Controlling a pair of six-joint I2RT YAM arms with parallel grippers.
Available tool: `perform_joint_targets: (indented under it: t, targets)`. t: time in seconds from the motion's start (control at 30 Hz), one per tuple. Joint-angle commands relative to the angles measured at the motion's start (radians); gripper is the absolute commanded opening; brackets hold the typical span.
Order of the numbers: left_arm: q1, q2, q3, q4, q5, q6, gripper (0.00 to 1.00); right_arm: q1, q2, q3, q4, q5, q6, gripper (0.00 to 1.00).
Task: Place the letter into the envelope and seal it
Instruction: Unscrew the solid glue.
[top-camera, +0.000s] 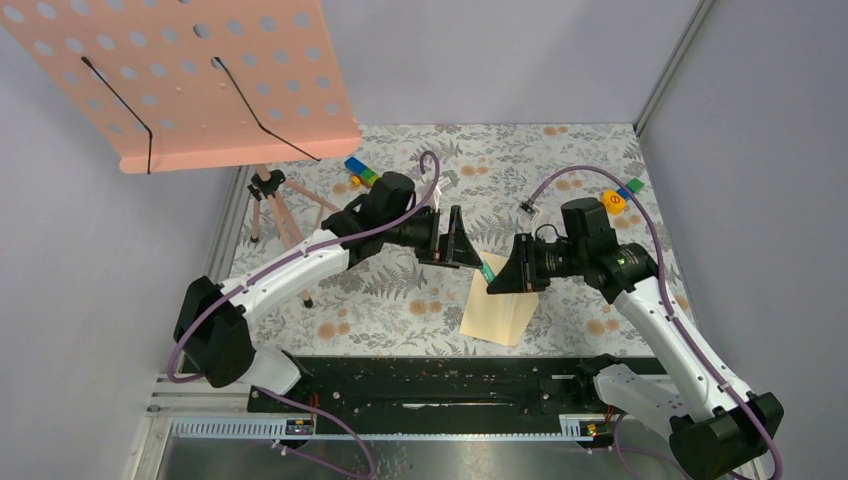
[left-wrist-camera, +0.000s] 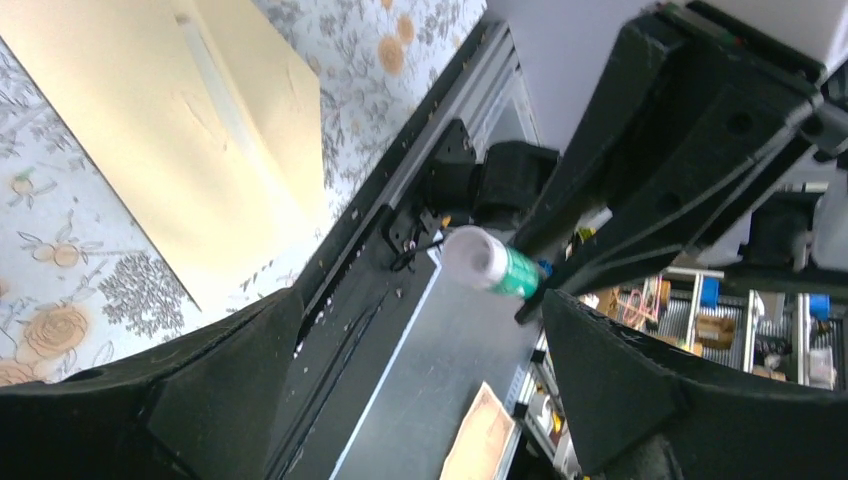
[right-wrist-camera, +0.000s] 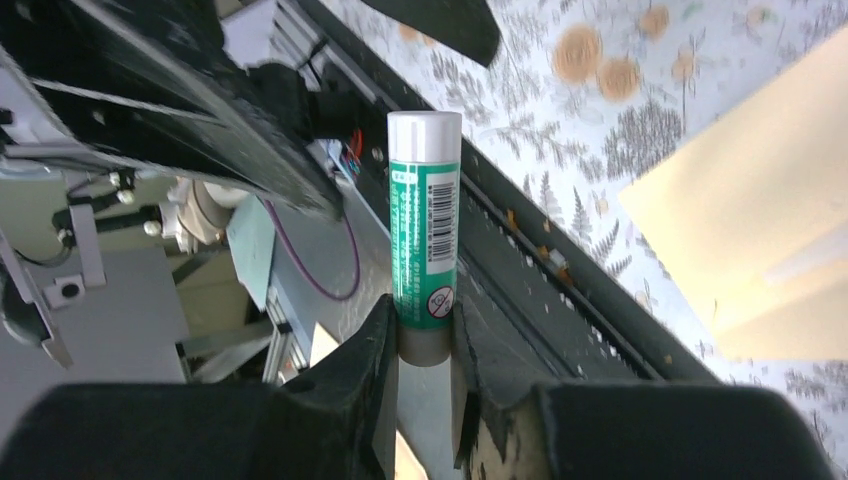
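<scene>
The right pincer (right-wrist-camera: 425, 330) is clamped on the lower end of a green glue stick (right-wrist-camera: 425, 220). Its white cap points away from the fingers toward the left arm. In the top view the two arms meet above the middle of the floral tabletop (top-camera: 400, 290), the left reaching in from 9 o'clock and the right from 3 o'clock.

The left pincer (left-wrist-camera: 420, 297) faces the stick with its fingers spread wide apart and grips nothing. The capped end lies in the gap between them, nearer the right-hand finger in the left wrist view.

The envelope (top-camera: 500, 315) lies flat on the tabletop at 6 o'clock from both pincers, just ahead of the black base rail (top-camera: 440, 380). Neither arm touches it. A paler strip runs across its face, and I cannot tell the letter apart from it.

A pink perforated board (top-camera: 200, 70) on a wooden tripod (top-camera: 275, 205) stands at 10 o'clock. Small coloured blocks (top-camera: 362, 170) lie near 10 and 2 o'clock.
</scene>
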Motion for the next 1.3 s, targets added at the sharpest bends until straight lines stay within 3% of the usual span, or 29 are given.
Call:
perform_joint_targets:
  t: [0.0, 0.17, 0.27, 0.37, 0.47, 0.57, 0.73, 0.83, 0.9, 1.0, 1.1, 1.27]
  targets:
    - [-0.021, -0.070, -0.072, 0.074, 0.086, 0.039, 0.92, -0.003, -0.013, 0.038, -0.210, -0.042, -0.146, 0.00]
    - [-0.024, -0.076, -0.079, 0.070, 0.201, 0.038, 0.91, -0.003, -0.015, 0.061, -0.298, -0.012, -0.249, 0.00]
    - [-0.038, -0.095, -0.042, -0.034, 0.239, 0.166, 0.88, -0.004, 0.001, 0.073, -0.326, -0.059, -0.283, 0.00]
    - [-0.099, -0.168, -0.010, -0.212, 0.053, 0.392, 0.89, -0.003, 0.024, 0.070, -0.314, -0.111, -0.240, 0.00]
    - [-0.175, -0.231, -0.042, -0.247, -0.150, 0.506, 0.89, -0.004, 0.049, 0.078, -0.311, -0.127, -0.149, 0.00]
    - [-0.221, -0.323, -0.115, -0.156, -0.315, 0.576, 0.88, -0.003, 0.066, 0.110, -0.349, -0.162, -0.118, 0.00]
    - [-0.275, -0.509, -0.295, 0.141, -0.490, 0.686, 0.89, -0.003, 0.076, 0.164, -0.452, -0.135, -0.144, 0.00]
    - [-0.353, -0.561, -0.368, 0.268, -0.589, 0.875, 0.89, -0.003, 0.083, 0.172, -0.475, -0.120, -0.137, 0.00]
    - [-0.474, -0.562, -0.381, 0.328, -0.769, 1.024, 0.94, -0.003, 0.089, 0.169, -0.474, -0.111, -0.111, 0.00]
    - [-0.602, -0.514, -0.354, 0.334, -0.931, 1.239, 0.96, -0.002, 0.101, 0.150, -0.455, -0.141, -0.052, 0.00]
    - [-0.655, -0.473, -0.352, 0.345, -0.978, 1.382, 0.96, -0.002, 0.085, 0.129, -0.391, -0.189, 0.034, 0.00]
    - [-0.661, -0.464, -0.338, 0.317, -0.940, 1.424, 0.96, -0.002, 0.075, 0.111, -0.384, -0.213, 0.111, 0.00]
